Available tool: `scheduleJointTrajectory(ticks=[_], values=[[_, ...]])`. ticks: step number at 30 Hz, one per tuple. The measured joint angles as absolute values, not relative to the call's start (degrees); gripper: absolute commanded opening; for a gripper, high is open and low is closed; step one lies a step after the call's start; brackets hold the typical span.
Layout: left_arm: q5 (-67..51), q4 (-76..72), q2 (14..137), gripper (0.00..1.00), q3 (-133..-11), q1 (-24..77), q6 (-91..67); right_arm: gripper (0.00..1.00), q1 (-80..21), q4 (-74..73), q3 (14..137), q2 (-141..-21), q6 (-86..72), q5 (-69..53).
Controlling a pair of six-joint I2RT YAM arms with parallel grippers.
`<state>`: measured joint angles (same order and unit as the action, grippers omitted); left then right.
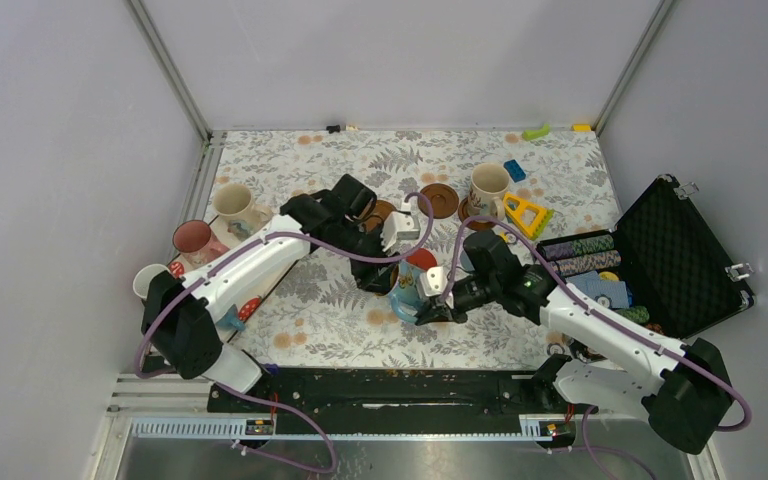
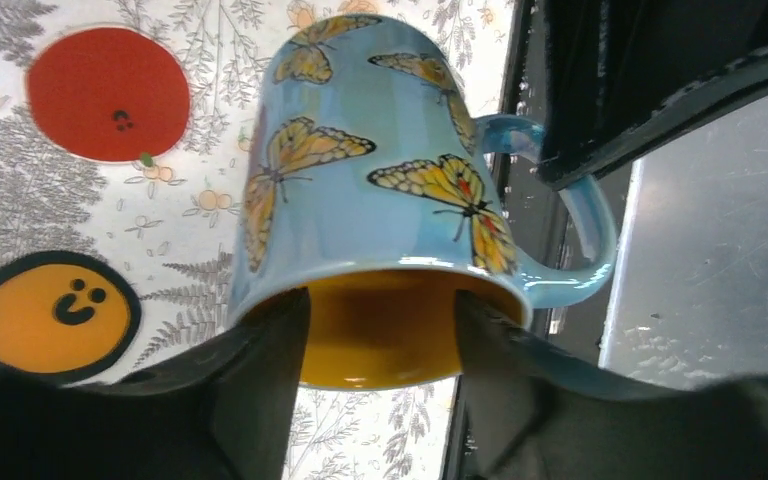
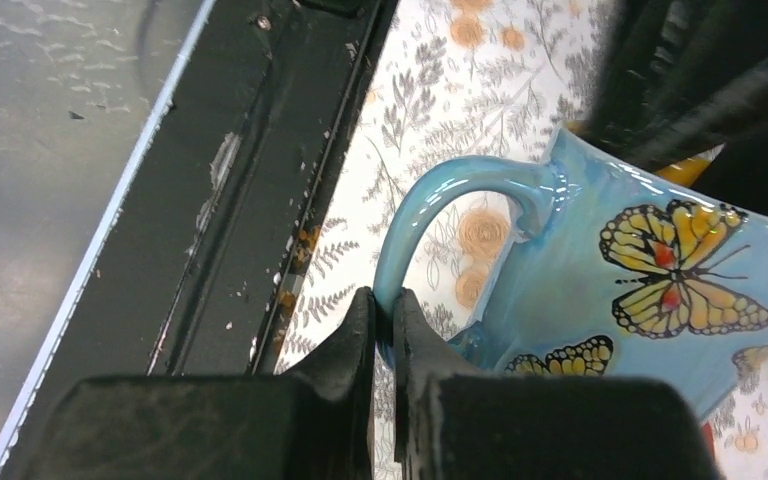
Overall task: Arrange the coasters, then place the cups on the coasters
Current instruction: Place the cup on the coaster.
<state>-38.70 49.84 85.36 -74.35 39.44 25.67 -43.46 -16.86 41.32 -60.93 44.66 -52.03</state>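
Floral tablecloth [image 1: 310,310] covering table. Black foam-lined case [image 1: 685,250] lying open at right, rows of striped poker chips [image 1: 585,255] sitting in its left half. Yellow triangle [image 1: 527,215] lying near blue block [image 1: 514,170]. Green piece [image 1: 536,131] resting at far edge.

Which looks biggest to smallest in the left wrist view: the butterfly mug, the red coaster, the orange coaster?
1. blue butterfly mug, by far.
2. red coaster and orange coaster: about alike, so unranked.
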Motion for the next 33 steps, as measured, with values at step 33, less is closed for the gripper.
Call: scheduleJointTrajectory(ticks=[33], values=[[-39.79,50.7,88.12,0.99,-75.18,32.29,25.67,0.0,-43.77,-16.12,40.64,-58.85,43.88,-53.12]])
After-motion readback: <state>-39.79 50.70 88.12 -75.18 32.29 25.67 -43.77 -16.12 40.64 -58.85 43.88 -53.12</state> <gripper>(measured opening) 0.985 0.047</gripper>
